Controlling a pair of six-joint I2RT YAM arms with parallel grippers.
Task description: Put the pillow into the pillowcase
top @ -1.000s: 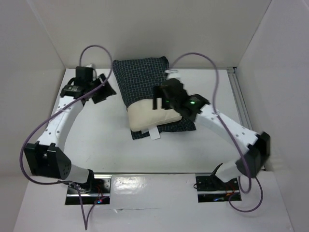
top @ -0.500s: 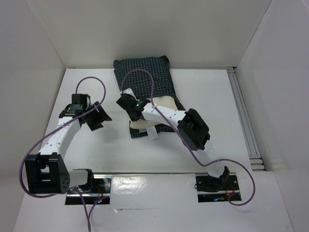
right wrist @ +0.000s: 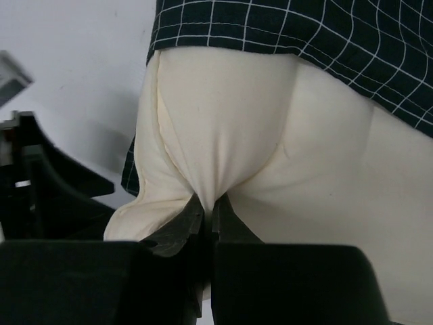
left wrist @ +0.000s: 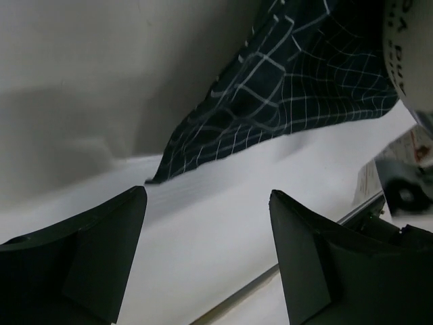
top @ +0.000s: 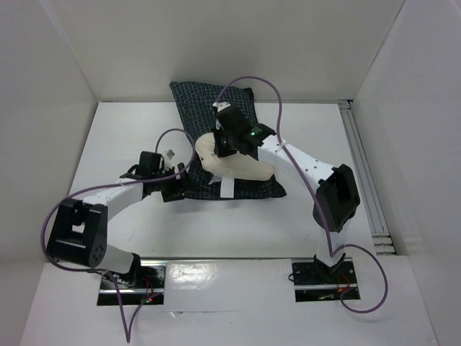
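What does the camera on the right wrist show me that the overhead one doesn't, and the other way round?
Only the right wrist view: the right gripper pinched shut on a fold of the pillow, and the pillowcase hem lying over the pillow, seen close up. Only the overhead view: the left arm and right arm from base to wrist, the pillowcase's full outline, and the pillow's white tag. Both: the cream pillow partly inside the checked pillowcase.
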